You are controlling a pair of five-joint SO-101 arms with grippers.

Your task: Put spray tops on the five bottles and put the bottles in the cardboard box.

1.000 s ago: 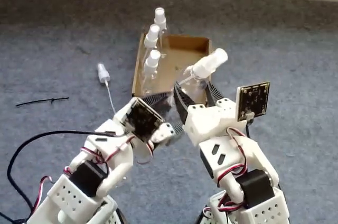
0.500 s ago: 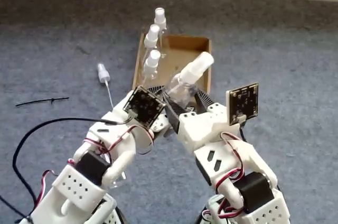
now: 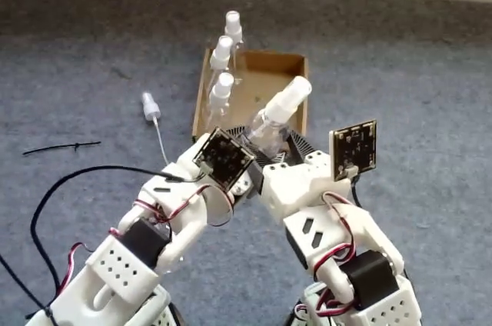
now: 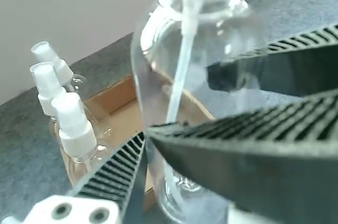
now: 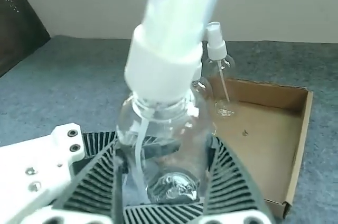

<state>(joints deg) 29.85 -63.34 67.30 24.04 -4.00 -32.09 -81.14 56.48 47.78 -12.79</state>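
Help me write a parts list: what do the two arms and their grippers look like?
Both the left arm and right arm are white blocky plastic with black servos and red-white-black wires. Each carries a dark square camera board. The left gripper and right gripper are black and ribbed.

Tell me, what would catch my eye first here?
The clear bottle with its white spray top, gripped tilted between the two hands above the carpet. Behind, three topped bottles stand in a row along one side of the cardboard box, and a loose spray top lies on the carpet nearby.
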